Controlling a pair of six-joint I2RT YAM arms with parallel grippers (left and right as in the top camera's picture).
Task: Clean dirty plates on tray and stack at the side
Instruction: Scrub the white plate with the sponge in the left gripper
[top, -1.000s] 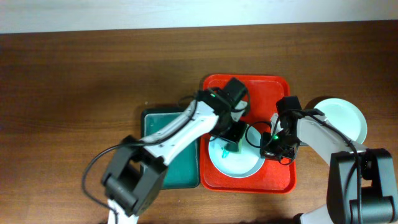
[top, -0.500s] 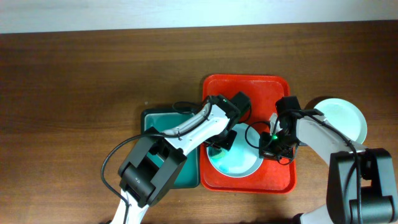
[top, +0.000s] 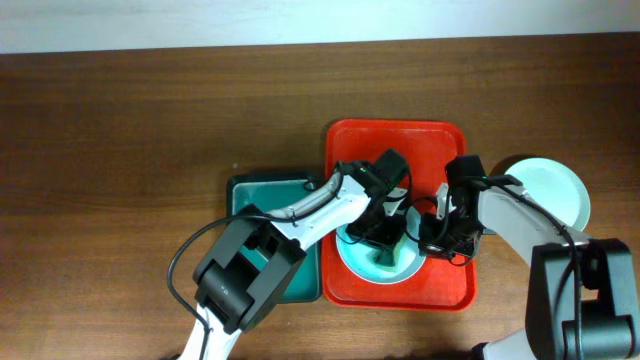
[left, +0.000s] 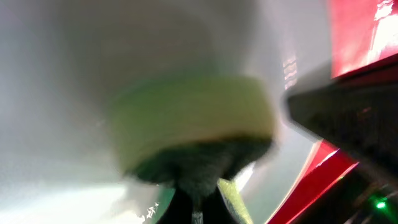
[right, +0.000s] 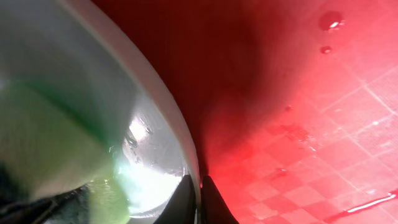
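On the wooden bench (top: 120, 150) the red tray (top: 420, 150) sits right of centre, and one pale plate (top: 360, 266) lies flat in the near half of it. The left end effector (top: 385, 240) reaches over this plate from the left, its fingers pressed together on a sponge (left: 193, 121). The left wrist view shows a yellow-green block with a darker scouring layer on the side the fingers pinch, and its lighter face is set against the plate's pale inner surface. The picture is blurred, so finer detail of the contact cannot be told. The right end effector (right: 198, 188) is at the plate's right edge, its two fingertips closed on the thin rim, one inside and one outside. Around it the right wrist view shows the tray's red floor, glossy and wet with a few droplets (right: 329, 20), while the plate's inside glints with water near the rim. The sponge shows there as a green blur at the lower left. A second plate (top: 552, 192) lies on the bench just right of the tray, apart from both arms; whether more lie beneath it cannot be told. A smaller dark teal tray (top: 252, 198) sits against the red tray's left side, largely covered by the left arm.
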